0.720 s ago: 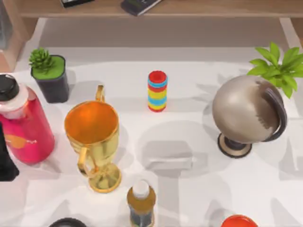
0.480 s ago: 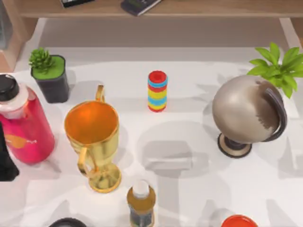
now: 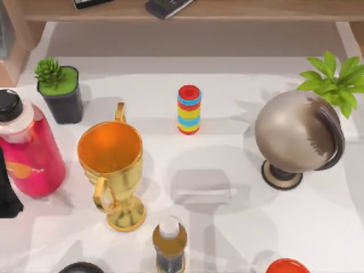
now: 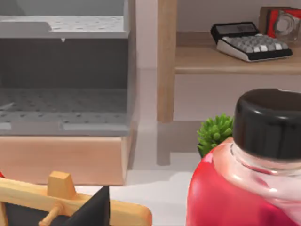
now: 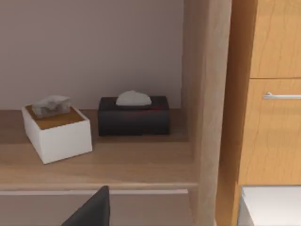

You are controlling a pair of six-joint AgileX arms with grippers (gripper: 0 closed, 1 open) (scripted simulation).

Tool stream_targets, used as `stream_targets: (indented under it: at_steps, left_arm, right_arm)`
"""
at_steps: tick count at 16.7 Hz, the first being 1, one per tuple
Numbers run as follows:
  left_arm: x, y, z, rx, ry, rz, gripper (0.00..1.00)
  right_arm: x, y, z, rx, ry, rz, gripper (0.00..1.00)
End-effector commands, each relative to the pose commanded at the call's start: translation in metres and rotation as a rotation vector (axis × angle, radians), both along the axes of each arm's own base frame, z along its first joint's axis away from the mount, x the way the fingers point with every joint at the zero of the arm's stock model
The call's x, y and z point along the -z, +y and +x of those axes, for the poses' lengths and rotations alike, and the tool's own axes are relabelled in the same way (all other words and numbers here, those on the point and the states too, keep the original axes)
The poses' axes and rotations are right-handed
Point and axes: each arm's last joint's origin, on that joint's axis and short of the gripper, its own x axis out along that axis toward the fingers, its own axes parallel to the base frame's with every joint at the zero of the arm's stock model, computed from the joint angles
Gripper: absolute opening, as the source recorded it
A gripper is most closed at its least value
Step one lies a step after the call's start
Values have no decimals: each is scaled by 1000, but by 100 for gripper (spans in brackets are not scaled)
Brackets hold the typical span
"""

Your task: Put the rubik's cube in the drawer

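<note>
No rubik's cube is appearing on the table point(image 3: 227, 108) among the gold trophy cup point(image 3: 111, 165), globe point(image 3: 296, 139) and red bottle point(image 3: 25, 151), so the task is not visibly starting, and neither gripper's finger state is determinable.

A home study; wooden shelf point(image 4: 235, 59) with calculator point(image 4: 249, 40); tissue boxes point(image 5: 56, 129).

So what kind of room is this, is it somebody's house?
Probably a pretend home or study, rendered on a computer. A white table holds a gold trophy cup, a globe and a potted plant, and wooden shelves carry a calculator and tissue boxes.
</note>
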Motion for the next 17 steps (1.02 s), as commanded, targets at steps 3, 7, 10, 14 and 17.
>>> stream_targets:
  at_steps: [3,7,10,14,17]
  left_arm:
    - [0,0,0,0,0,0,100]
    - [0,0,0,0,0,0,100]
    - [0,0,0,0,0,0,100]
    - [0,0,0,0,0,0,100]
    - [0,0,0,0,0,0,100]
  right_arm:
    - [-55,29,54,-2,15,-4,100]
    - [-92,95,141,-9,37,-20,100]
    - [-93,152,195,-11,43,-31,100]
    - [-82,212,234,-6,28,-26,100]
    - [-79,233,243,-2,10,-12,100]
